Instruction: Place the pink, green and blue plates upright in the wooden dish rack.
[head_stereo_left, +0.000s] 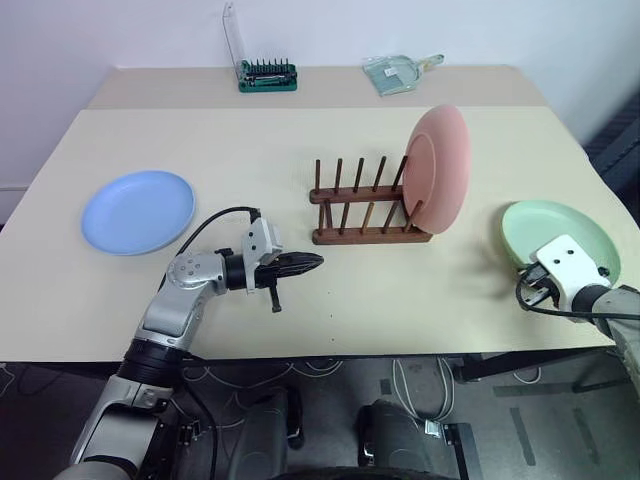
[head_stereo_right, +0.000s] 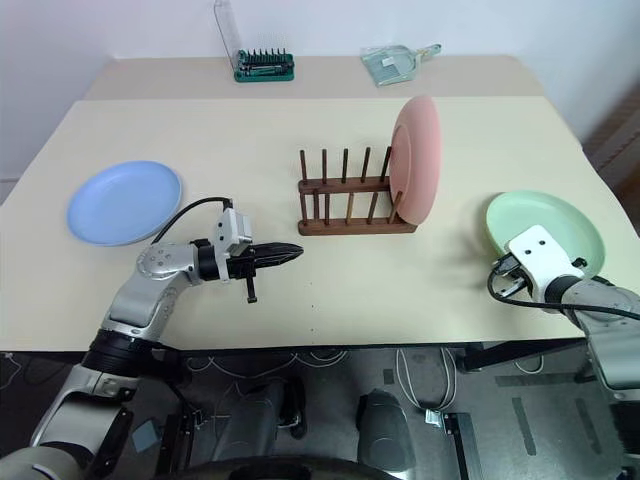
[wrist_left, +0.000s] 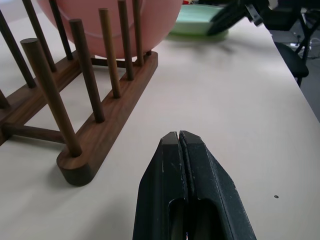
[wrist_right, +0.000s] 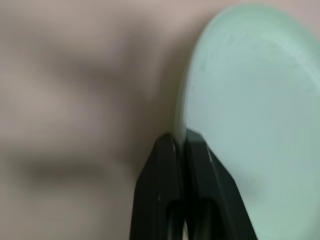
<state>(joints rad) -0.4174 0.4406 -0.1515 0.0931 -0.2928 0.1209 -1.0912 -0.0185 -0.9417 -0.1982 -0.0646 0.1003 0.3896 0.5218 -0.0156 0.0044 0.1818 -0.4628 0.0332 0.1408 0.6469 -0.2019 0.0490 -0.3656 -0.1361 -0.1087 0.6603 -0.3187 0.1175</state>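
Head view: pink plate (head_stereo_left: 437, 168) upright in wooden dish rack (head_stereo_left: 362, 205); blue plate (head_stereo_left: 138, 210) at 9 o'clock on table (head_stereo_left: 280, 140).

Left wrist: left gripper (wrist_left: 180, 141) jaws closed, empty.

Right wrist: right gripper (wrist_right: 180, 139) jaws pinched on green plate (wrist_right: 255, 100) rim; next, lift and rack it.

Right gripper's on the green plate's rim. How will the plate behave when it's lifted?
The green plate looks rigid, so it probably won't flex. Pinched only at its thin rim by the right gripper, it may pivot or sag. Its smooth surface could slip.
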